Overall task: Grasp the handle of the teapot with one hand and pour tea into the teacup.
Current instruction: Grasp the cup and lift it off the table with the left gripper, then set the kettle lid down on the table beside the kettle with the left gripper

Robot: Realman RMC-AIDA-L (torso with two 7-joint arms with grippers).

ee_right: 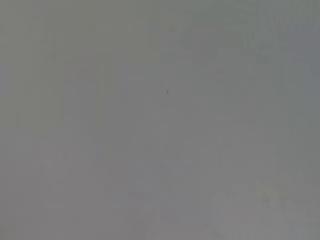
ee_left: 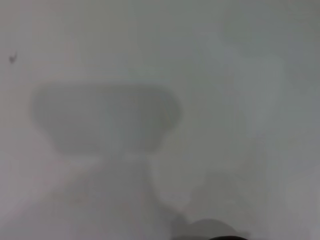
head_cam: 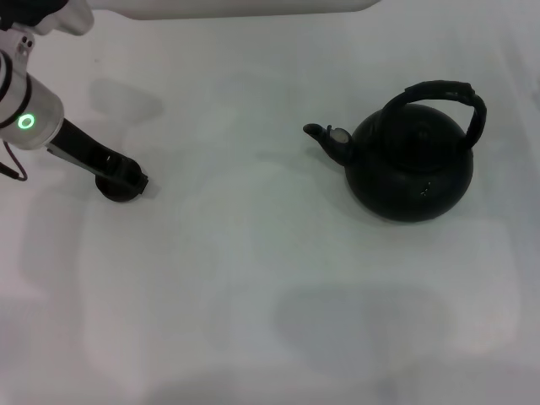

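Head view: a large round matte black teapot (head_cam: pixel 411 173) is seen standing upright on the white table (head_cam: pixel 253 278), on the right side. Its thick black arched handle (head_cam: pixel 447 94) is raised over the lid, and its short curved spout with a black tip (head_cam: pixel 329 137) is turned toward the left side of the table. Well apart from it, on the left side, a tiny round black teacup (head_cam: pixel 118 191) is set on the table. The left gripper (head_cam: pixel 126 175), black and mounted on a white arm with a green ring light (head_cam: pixel 27 121), is placed right at the teacup, above and against it; whether it is spread or pinching the teacup cannot be told. In the left wrist view the pale table surface with soft shadows and a sliver of something black at the bottom edge is shown. The right gripper is not seen in any view, and the right wrist view gives a plain grey surface
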